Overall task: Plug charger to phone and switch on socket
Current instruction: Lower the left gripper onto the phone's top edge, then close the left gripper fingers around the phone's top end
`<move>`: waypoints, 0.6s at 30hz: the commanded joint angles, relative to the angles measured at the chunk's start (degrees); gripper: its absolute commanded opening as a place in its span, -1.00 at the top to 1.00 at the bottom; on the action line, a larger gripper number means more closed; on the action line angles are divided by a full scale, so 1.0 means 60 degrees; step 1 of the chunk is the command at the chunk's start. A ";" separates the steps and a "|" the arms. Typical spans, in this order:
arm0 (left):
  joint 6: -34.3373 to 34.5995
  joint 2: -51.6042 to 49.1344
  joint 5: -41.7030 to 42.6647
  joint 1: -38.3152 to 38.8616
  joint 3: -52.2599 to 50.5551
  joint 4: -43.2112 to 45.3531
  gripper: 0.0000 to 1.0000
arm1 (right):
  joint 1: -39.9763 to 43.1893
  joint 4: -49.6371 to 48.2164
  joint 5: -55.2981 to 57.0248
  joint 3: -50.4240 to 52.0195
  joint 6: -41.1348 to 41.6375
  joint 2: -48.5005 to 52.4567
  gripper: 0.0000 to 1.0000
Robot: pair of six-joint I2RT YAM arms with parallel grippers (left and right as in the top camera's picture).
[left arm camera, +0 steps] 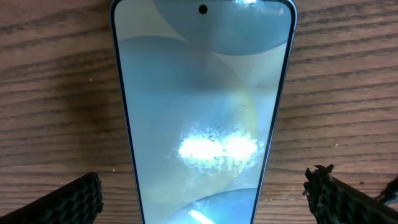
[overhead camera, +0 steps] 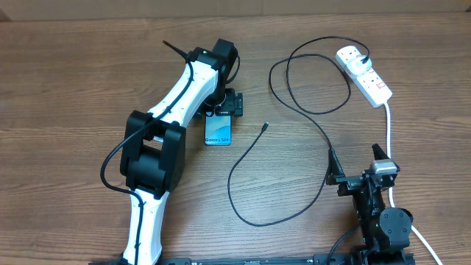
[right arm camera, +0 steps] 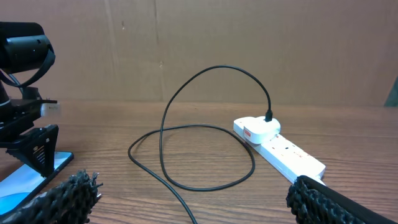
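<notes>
1. Hovering over the far short end of the slim rectangular smartphone [overhead camera: 218, 131] with the light blue-teal screen, the left gripper [left arm camera: 202, 180] has its black ridged fingers [left arm camera: 68, 199] spread wide. One finger stands off each long edge, with bare wood showing between them and the dark rim.
2. The smartphone lies flat, screen up, on the brown wooden table [overhead camera: 73, 73], left of centre. Its "Galaxy S24" text runs along the short edge nearer the robot.
3. The long thin black charger cable [right arm camera: 219, 67] lies loose across the middle of the table in wide loops.
4. Its small black connector tip [overhead camera: 264, 126] rests on the wood just to the right of the smartphone, apart from it and held by nothing.
5. The cable's other end runs into a white plug [overhead camera: 352, 55] seated in the far end of the white elongated power strip [overhead camera: 372, 82].
6. The power strip lies at the table's far right with a red label on its top face. I cannot tell how its switch is set.
7. A thick white cord [overhead camera: 388, 125] runs from the strip back towards the robot, passing beside the right arm.
8. The right gripper [right arm camera: 193, 186] is held raised at the near right, well apart from the connector tip and the strip. Its two fingers are parted with nothing between them.
</notes>
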State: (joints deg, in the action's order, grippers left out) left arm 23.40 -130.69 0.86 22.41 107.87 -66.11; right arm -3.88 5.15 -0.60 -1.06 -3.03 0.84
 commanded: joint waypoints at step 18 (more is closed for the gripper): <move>-0.0328 -0.0200 -0.0386 0.0025 0.0018 0.0168 -0.99 | -0.0036 -0.0055 0.0091 0.0095 -0.0040 -0.0113 -1.00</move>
State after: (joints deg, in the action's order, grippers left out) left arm 22.26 -130.76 -0.69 22.41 107.87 -65.21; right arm -3.88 5.15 -0.62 -1.06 -3.01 0.84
